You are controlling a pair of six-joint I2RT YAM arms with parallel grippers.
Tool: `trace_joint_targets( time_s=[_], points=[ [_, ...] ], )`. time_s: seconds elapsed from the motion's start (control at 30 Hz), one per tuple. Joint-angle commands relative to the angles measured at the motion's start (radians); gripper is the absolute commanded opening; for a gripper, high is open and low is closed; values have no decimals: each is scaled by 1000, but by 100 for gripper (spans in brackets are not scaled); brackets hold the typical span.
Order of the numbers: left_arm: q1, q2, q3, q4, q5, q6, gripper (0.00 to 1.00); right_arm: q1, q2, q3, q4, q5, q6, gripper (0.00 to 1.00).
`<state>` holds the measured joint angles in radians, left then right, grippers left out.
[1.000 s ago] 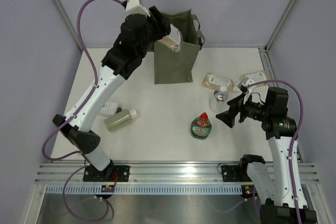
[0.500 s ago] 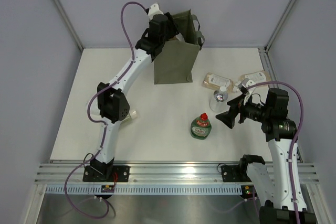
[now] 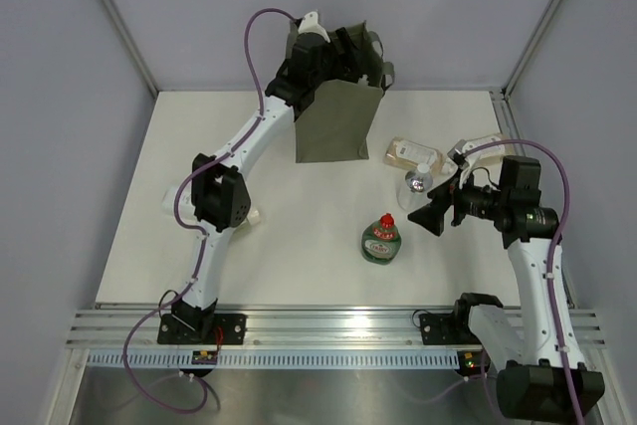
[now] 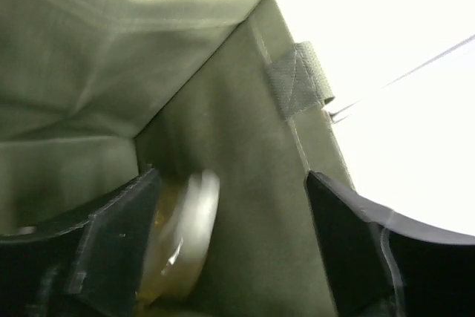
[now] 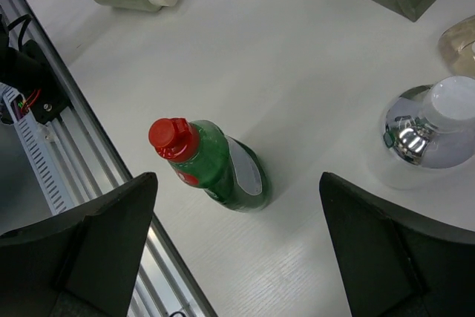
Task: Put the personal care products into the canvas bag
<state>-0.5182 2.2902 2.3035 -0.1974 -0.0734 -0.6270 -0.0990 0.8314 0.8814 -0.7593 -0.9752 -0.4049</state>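
Left gripper [image 4: 230, 183], jaws open, reaches inside the canvas bag [image 4: 245, 109] beside a blurred amber bottle [image 4: 185, 235]; lifting out may snag fabric and topple it. Right gripper [image 3: 430, 214] hovers open.

Bag [image 3: 336, 131] olive; round bottle [image 5: 226, 176] green, cap [image 5: 169, 137] red; bagged bottle [image 4: 182, 243] maybe amber.

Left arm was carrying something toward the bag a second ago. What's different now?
The left gripper went from beside the canvas bag's mouth down into it. Its fingers are spread, and the amber bottle shows blurred beside one, seemingly let go. The right gripper barely shifted and is open. The round green bottle, silver bottle and both pouches have not moved.
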Motion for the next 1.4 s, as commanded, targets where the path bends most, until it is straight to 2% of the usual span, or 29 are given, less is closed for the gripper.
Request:
trace_joint_targets(
  time_s=[0.0,0.07,0.17,0.23,0.33,0.37,0.4,0.47,0.53,0.67,0.73,0.83,0.87,0.93,1.03,1.17,1.2,1.33,1.37],
  points=[
    [3,-3,13,105,103,-10,90,-2,55,92,-55,-33,-49,100],
    [6,-15,13,102,113,-1,95,-2,90,120,-74,-26,-70,99],
    [17,-49,8,99,119,7,96,-1,110,152,-89,-19,-83,99],
    [30,-87,8,96,142,33,99,-1,118,172,-144,-45,-151,99],
    [47,-171,0,92,181,99,99,1,135,189,-338,-85,-474,100],
    [52,-195,-1,87,194,113,99,1,138,183,-456,-91,-693,99],
    [64,-219,-4,75,193,118,99,2,143,165,-516,-95,-806,99],
    [75,-319,-70,67,214,137,99,22,152,139,-584,-70,-993,99],
    [87,-439,-139,66,218,161,99,83,159,97,-578,-36,-1034,99],
    [98,-640,-317,-2,222,231,99,249,143,5,-343,120,-887,100],
    [99,-730,-459,-57,225,257,99,297,141,-38,-260,145,-827,100],
    [99,-940,-735,-85,206,288,99,360,173,-70,-108,171,-677,100],
    [99,-1056,-810,-88,196,297,99,378,182,-74,-56,176,-658,100],
    [101,-1168,-1014,-106,153,293,99,398,207,-85,4,181,-622,99],
    [103,-1372,-1218,-164,100,279,99,452,238,-101,63,230,-580,99],
    [103,-1577,-1377,-256,40,219,99,469,262,-93,93,162,-574,98],
    [103,-1641,-1400,-263,34,207,99,493,271,-91,103,161,-562,96],
    [103,-1750,-1481,-283,6,132,99,521,291,-99,136,158,-528,76],
    [103,-1764,-1492,-284,4,119,99,522,294,-102,141,158,-523,62]
  ],
)
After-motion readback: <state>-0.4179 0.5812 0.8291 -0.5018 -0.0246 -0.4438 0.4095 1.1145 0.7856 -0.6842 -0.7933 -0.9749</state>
